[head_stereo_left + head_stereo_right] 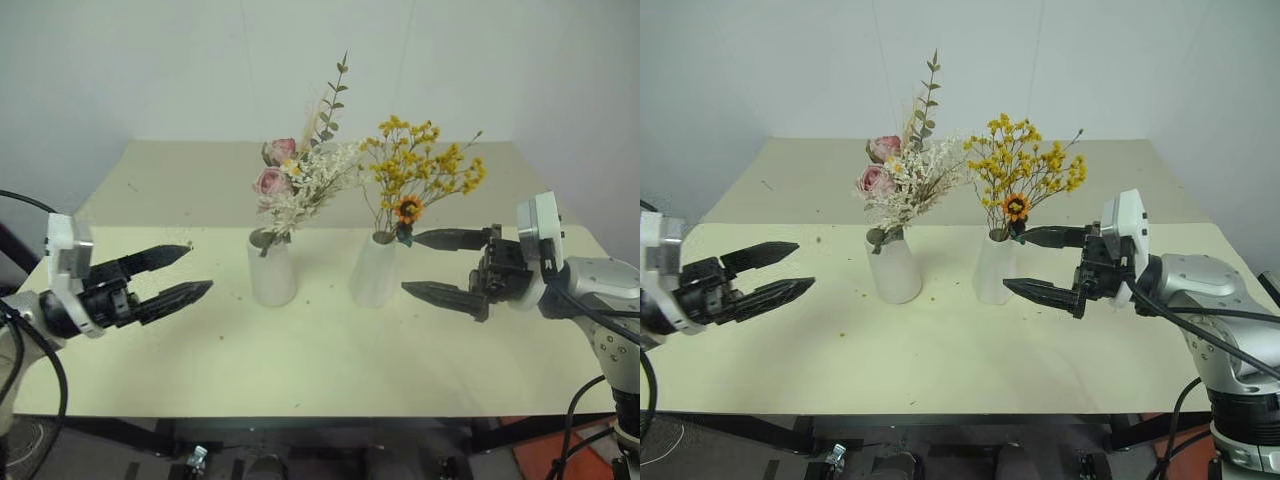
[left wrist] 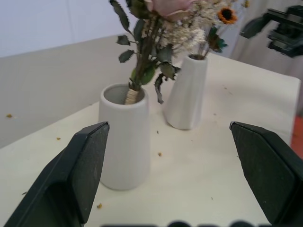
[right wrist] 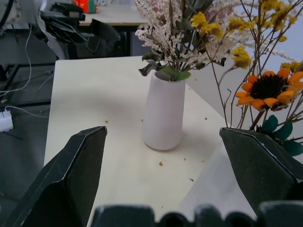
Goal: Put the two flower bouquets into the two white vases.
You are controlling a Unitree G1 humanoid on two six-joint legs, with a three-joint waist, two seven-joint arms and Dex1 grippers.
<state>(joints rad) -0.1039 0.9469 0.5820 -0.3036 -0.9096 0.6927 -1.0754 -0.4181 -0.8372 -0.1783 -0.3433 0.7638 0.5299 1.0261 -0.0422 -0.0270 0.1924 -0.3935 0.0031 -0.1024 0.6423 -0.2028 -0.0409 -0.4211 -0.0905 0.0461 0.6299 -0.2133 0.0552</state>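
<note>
The left gripper [image 1: 178, 272] hovers over the pale table [image 1: 320, 350], well to the left of the wider vase [image 1: 272, 268], its two black fingers spread apart and holding nothing, tips aimed toward that vase. The wider vase stands upright near the table's middle, and the pink rose bouquet [image 1: 295, 185] sits in its mouth, stems down inside, with white sprigs and a tall green leafy sprig leaning up to the right. Just to the right of the wider vase, apart from it, stands the slimmer vase [image 1: 374, 270], also upright. The yellow bouquet [image 1: 420, 165] rises from it, its tiny yellow blooms fanning out above and its orange flower [image 1: 407, 209] hanging low near the rim. Small crumbs of dried petals lie scattered on the table around both vases. To the right of the slimmer vase, the right gripper [image 1: 425, 263] is level and points left, fingers wide apart and empty; its upper finger reaches close to the orange flower, the lower one ends just beside the slimmer vase's body.
</note>
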